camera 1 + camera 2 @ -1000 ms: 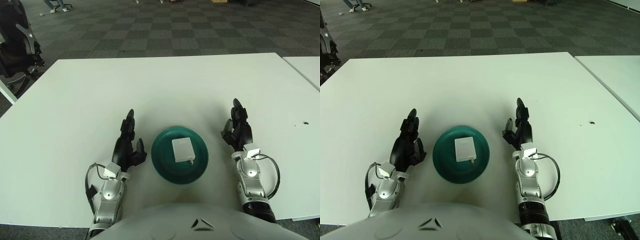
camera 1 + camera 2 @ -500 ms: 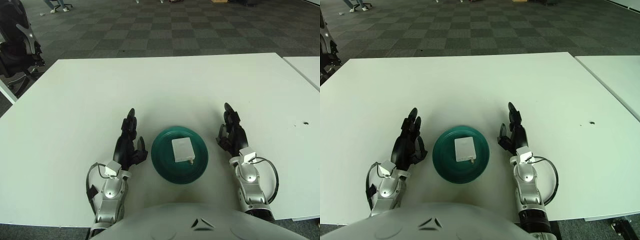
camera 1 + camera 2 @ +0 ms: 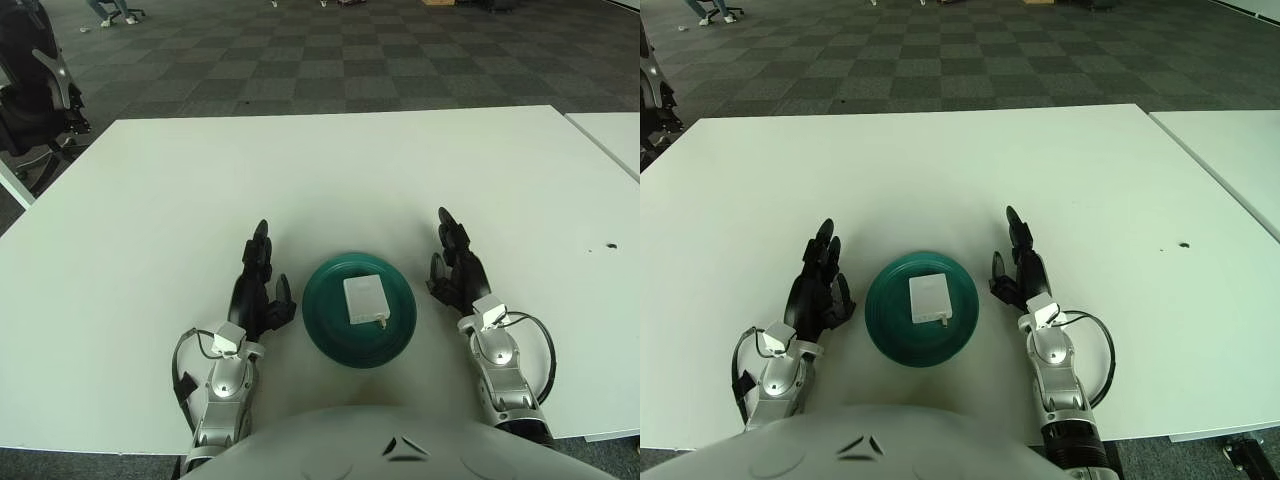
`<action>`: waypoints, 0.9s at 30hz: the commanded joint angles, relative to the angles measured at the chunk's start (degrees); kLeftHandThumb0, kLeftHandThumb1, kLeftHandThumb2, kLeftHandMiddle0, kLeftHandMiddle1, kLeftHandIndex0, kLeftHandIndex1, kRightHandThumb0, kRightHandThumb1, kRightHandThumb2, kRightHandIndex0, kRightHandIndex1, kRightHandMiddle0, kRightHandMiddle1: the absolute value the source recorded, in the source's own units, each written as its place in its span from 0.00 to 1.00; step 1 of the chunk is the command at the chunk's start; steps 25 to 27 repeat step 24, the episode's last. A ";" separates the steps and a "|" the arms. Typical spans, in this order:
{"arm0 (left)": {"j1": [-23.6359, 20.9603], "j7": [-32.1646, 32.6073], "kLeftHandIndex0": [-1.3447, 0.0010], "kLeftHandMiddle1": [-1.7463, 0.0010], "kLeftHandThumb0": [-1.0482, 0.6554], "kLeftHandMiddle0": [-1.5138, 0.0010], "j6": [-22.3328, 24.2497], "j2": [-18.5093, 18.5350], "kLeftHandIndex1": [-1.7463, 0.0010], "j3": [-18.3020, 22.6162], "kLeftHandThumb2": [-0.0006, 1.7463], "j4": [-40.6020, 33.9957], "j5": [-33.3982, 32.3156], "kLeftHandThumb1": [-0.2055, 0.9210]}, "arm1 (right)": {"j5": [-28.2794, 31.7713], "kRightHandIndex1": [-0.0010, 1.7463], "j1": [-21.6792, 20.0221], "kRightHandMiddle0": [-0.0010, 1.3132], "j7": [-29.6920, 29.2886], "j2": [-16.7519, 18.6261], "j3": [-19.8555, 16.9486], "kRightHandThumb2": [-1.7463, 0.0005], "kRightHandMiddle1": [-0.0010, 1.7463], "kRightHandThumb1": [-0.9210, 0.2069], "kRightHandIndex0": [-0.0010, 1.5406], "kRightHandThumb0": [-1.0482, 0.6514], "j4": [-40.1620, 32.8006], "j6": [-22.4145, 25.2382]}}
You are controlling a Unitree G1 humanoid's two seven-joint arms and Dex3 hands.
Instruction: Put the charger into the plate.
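Observation:
A white square charger (image 3: pixel 365 297) lies flat inside the dark green plate (image 3: pixel 325 325), near the table's front edge. My left hand (image 3: pixel 257 283) shows just left of the plate, fingers extended and holding nothing. My right hand (image 3: pixel 455 266) shows just right of the plate, fingers stretched forward and empty. Neither hand touches the plate or the charger.
The white table (image 3: pixel 300 180) stretches far ahead and to both sides. A second white table (image 3: pixel 615 135) stands at the right, across a narrow gap. A black office chair (image 3: pixel 35 90) sits off the far left corner.
My right hand has drifted left and a little back, closer to the plate's right rim. The left hand has barely shifted. Charger and plate stay put.

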 commanded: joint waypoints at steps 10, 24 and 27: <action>-1.07 2.85 1.00 1.00 0.04 0.97 -1.45 -0.30 0.91 1.09 0.59 2.04 3.37 1.00 | 1.47 0.00 0.49 0.01 -0.12 1.22 -0.90 0.54 0.03 0.00 0.00 0.12 5.59 5.52; -2.42 6.24 1.00 1.00 0.05 0.98 -2.43 -0.96 0.94 1.68 0.61 4.06 5.71 1.00 | 0.89 0.00 -1.14 0.01 -1.49 1.13 -1.83 0.53 0.06 0.00 0.00 0.11 7.56 4.00; -2.42 6.24 1.00 1.00 0.05 0.98 -2.43 -0.96 0.94 1.68 0.61 4.06 5.71 1.00 | 0.89 0.00 -1.14 0.01 -1.49 1.13 -1.83 0.53 0.06 0.00 0.00 0.11 7.56 4.00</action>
